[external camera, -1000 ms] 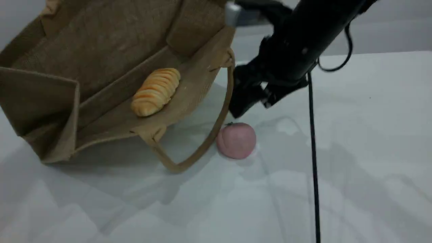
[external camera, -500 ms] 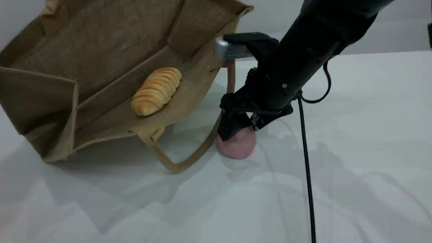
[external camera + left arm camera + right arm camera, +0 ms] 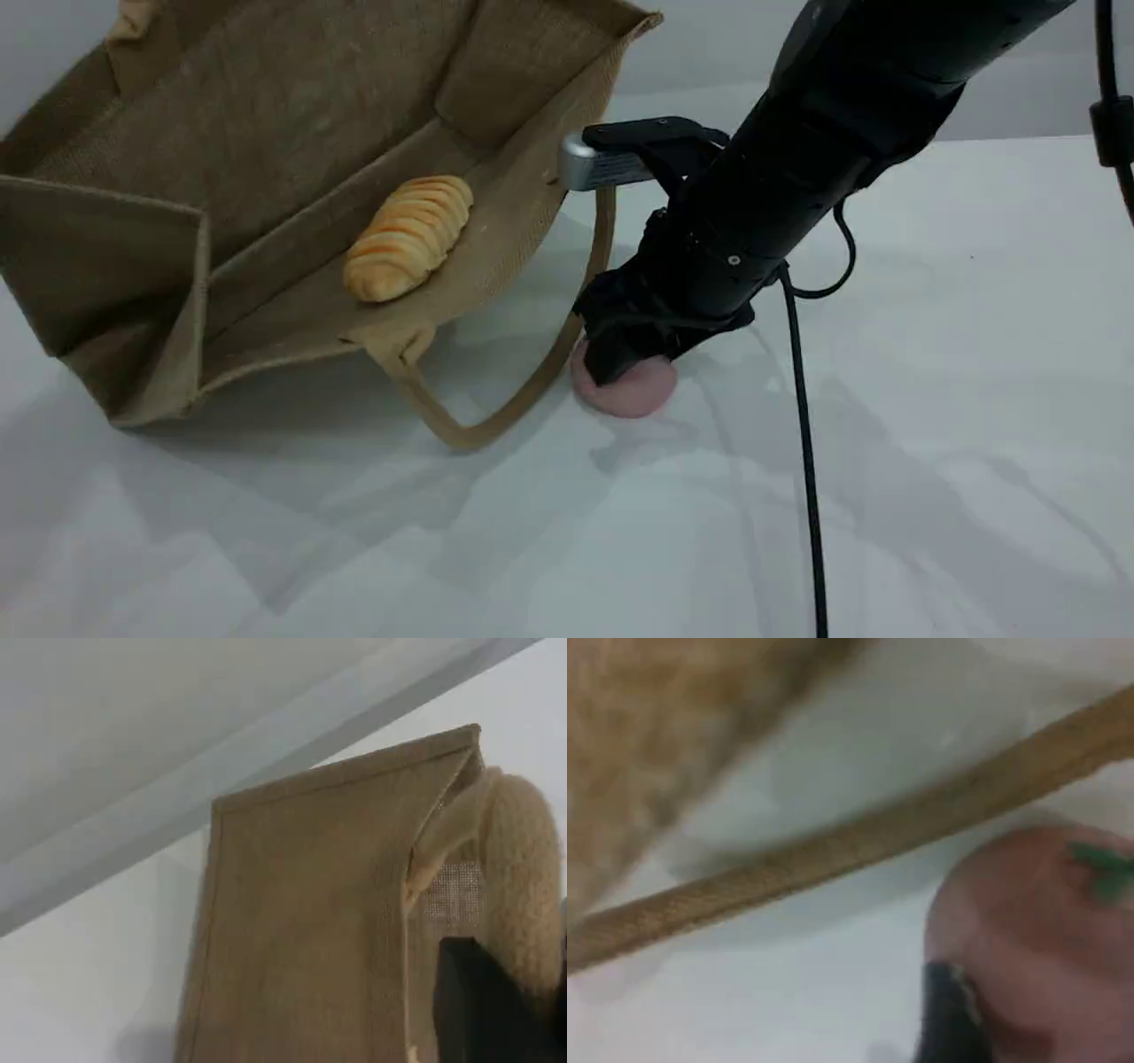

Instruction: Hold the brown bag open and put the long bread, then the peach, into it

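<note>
Right tool point(image 3: 625, 359) hides the top of the peach point(image 3: 631, 392).

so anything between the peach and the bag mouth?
Only the handle: the bag's lower loop lies on the table right beside the peach, between it and the opening. The right gripper is down on the peach. The bread sits inside, well left.

The long bread point(image 3: 407, 237) lies in the brown bag point(image 3: 266, 159); the peach point(image 3: 631, 390) sits right of its handle point(image 3: 523, 399).
</note>
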